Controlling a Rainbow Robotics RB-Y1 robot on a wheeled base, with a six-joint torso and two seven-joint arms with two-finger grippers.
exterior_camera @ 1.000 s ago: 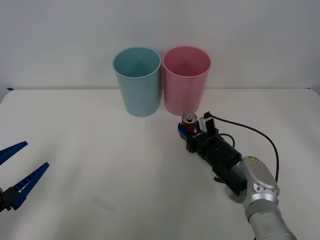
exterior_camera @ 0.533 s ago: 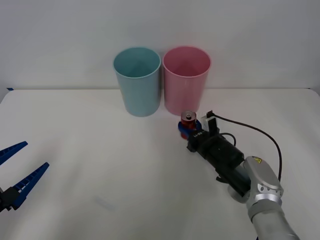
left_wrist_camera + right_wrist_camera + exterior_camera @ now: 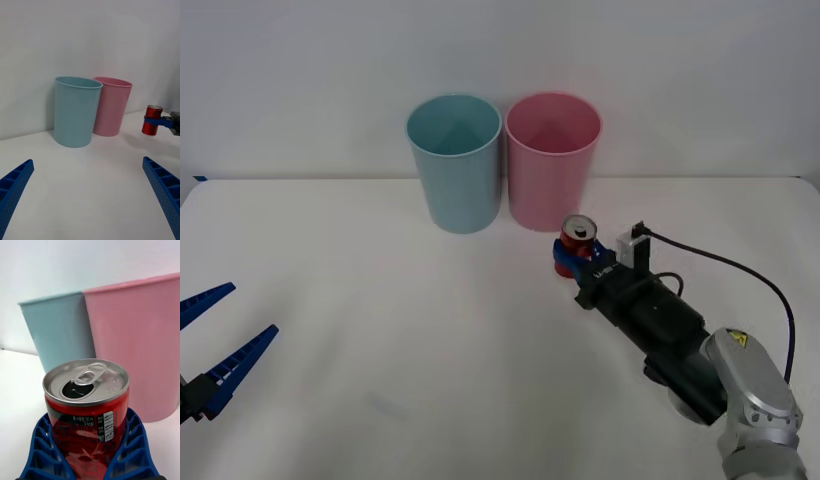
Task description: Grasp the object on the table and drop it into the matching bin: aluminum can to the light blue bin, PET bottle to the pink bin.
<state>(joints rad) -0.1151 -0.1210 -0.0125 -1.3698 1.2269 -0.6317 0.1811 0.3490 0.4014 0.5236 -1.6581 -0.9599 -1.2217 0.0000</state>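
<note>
- The right gripper [image 3: 577, 256] has its blue ribbed fingers [image 3: 41, 450] clamped on both sides of the aluminum can [image 3: 87, 405], and that's a firm hold.
- The can stands upright in the grip, silver top up, pull tab lying flat beside an open mouth.
- On the red side there's a small white panel; "190 ml" and "0 kcal" can be read, the rest is too small to make out.
- It sits low over the table [image 3: 430, 340], just in front of the pink bin [image 3: 552, 160].
- The light blue bin [image 3: 454, 162] stands right beside the pink one.
- Over at the near left edge, the left gripper [image 3: 215, 345] hangs with its fingers spread wide, nothing in them.
</note>
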